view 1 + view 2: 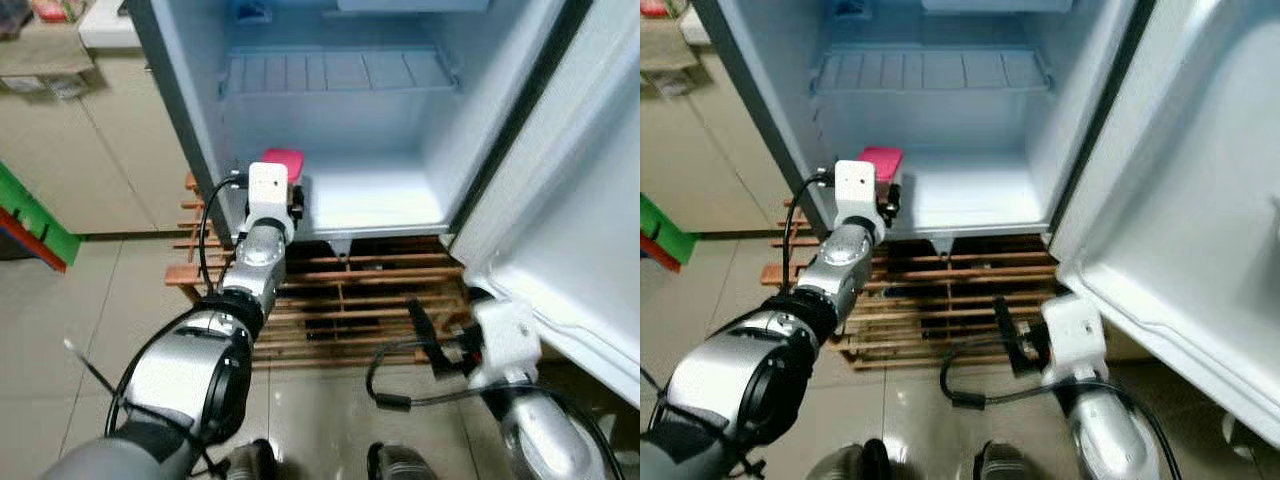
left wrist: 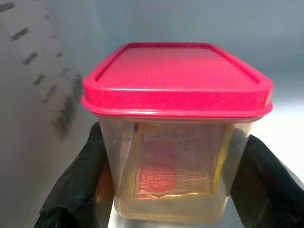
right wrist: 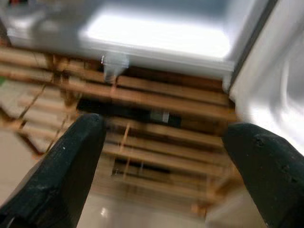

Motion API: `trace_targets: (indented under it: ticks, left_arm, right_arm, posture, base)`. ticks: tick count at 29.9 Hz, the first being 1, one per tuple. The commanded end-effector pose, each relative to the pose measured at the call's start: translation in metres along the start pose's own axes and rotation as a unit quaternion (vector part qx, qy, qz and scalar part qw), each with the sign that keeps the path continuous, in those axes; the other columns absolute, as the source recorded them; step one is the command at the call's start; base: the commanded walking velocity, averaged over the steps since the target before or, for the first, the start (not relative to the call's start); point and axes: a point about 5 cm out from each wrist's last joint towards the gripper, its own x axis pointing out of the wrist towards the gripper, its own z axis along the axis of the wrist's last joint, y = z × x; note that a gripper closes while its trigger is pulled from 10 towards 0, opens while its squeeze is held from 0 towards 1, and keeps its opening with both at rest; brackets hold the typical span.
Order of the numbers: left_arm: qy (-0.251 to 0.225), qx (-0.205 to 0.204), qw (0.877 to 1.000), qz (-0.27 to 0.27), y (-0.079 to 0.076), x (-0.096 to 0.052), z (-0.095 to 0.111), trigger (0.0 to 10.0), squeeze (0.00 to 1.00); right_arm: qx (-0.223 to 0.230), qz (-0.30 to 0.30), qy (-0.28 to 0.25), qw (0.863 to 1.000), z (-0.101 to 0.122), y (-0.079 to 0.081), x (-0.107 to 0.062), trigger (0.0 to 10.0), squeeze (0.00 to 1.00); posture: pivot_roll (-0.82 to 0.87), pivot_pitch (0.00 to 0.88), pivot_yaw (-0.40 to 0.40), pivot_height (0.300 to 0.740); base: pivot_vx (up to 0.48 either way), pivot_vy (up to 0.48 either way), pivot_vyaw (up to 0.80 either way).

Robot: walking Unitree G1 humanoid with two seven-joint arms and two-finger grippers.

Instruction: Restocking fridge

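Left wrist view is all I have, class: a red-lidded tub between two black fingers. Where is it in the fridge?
Observer: The tub sits at the left front of the fridge floor, held by the left gripper.
Operator: Anything stocked above it?
Observer: The wire shelf above is bare.
Operator: And the other arm?
Observer: The right gripper hangs open, low over the wooden pallet under the fridge.

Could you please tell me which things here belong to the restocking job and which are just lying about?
Job:
- red-lidded container, held in the left gripper
- open fridge, its bottom floor
- wire shelf

Lying about:
- wooden pallet under the fridge
- right gripper, jaws open, idle
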Motion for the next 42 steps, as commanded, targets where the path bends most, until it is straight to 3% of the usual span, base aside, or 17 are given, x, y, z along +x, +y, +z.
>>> trace_targets:
  ticks: [1,5,6,18,21,23,27,31,32,36,38,39,40,42]
  left_arm:
    - [0.003,0.016,1.0,0.012,0.002,0.001,0.001,10.0,0.0]
    - [0.004,0.017,0.999,0.037,0.01,0.003,0.003,10.0,0.02]
    - [0.005,0.014,0.999,0.042,0.012,0.003,0.003,10.0,1.0]
    - [-0.013,-0.021,0.999,0.037,0.008,0.005,0.014,10.0,1.0]
    - [-0.015,-0.042,0.999,0.024,-0.004,0.004,0.016,10.0,1.0]
    - [-0.011,-0.064,0.998,0.005,-0.022,0.002,0.016,10.0,1.0]
    - [-0.014,-0.069,0.997,-0.008,-0.038,-0.003,0.016,10.0,1.0]
    - [-0.039,-0.072,0.996,-0.018,-0.043,-0.006,0.017,10.0,1.0]
    - [-0.047,-0.068,0.996,-0.012,-0.038,-0.006,0.016,10.0,0.0]
    - [-0.06,-0.042,0.997,0.003,-0.023,-0.005,0.013,10.0,0.0]
    - [-0.083,-0.009,0.996,0.018,0.006,-0.003,0.014,10.0,0.0]
    - [-0.083,-0.009,0.996,0.018,0.006,-0.003,0.014,10.0,0.0]
    - [-0.1,0.014,0.995,0.021,0.021,-0.003,0.017,10.0,0.0]
    - [-0.113,0.028,0.993,0.015,0.03,-0.005,0.017,10.0,0.0]
  right_arm:
    - [-0.005,0.002,-0.018,1.0,0.01,0.002,-0.011,10.0,0.0]
    - [-0.003,-0.002,-0.009,1.0,0.01,0.004,-0.021,10.0,0.0]
    - [-0.003,-0.002,-0.008,1.0,0.01,0.005,-0.022,10.0,0.0]
    - [-0.002,0.0,-0.004,1.0,0.012,0.015,-0.029,10.0,0.0]
    - [-0.002,0.0,-0.004,1.0,0.012,0.016,-0.028,10.0,0.0]
    - [-0.003,0.004,-0.005,1.0,0.011,0.018,-0.026,10.0,0.0]
    - [-0.006,0.005,-0.012,1.0,0.012,0.018,-0.022,10.0,0.0]
    - [-0.007,0.002,-0.019,1.0,0.013,0.018,-0.019,10.0,0.0]
    - [-0.006,0.003,-0.022,1.0,0.013,0.019,-0.019,10.0,0.0]
    - [-0.004,0.006,-0.024,1.0,0.012,0.02,-0.015,10.0,0.0]
    - [-0.003,0.011,-0.029,1.0,0.012,0.018,-0.006,10.0,0.0]
    - [-0.003,0.011,-0.029,1.0,0.012,0.018,-0.006,10.0,0.0]
    - [-0.002,0.014,-0.032,0.999,0.012,0.016,-0.001,10.0,0.0]
    - [-0.003,0.015,-0.035,0.999,0.011,0.016,0.003,10.0,0.0]
  posture:
    - [-0.39,0.261,0.016,0.74]
    - [-0.4,0.271,0.015,0.74]
    - [-0.4,0.272,0.015,0.74]
    - [-0.4,0.265,0.019,0.74]
    - [-0.39,0.26,0.019,0.74]
    - [-0.39,0.254,0.022,0.74]
    - [-0.38,0.239,0.029,0.74]
    - [-0.35,0.224,0.032,0.74]
    - [-0.35,0.22,0.032,0.74]
    - [-0.32,0.209,0.032,0.74]
    - [-0.3,0.197,0.032,0.74]
    - [-0.3,0.197,0.032,0.74]
    - [-0.29,0.187,0.036,0.74]
    - [-0.27,0.175,0.038,0.74]
  base:
    - [0.0,0.0,0.0]
    - [0.0,0.0,0.0]
    - [0.0,0.0,0.0]
    - [0.0,0.0,0.0]
    - [0.0,0.0,0.0]
    - [0.0,0.0,0.0]
    - [0.0,0.0,0.0]
    - [0.0,0.0,0.0]
    - [0.0,0.0,0.0]
    - [0.0,0.0,0.0]
    - [0.0,0.0,0.0]
    - [0.0,0.0,0.0]
    - [0.0,0.0,0.0]
    - [0.0,0.0,0.0]
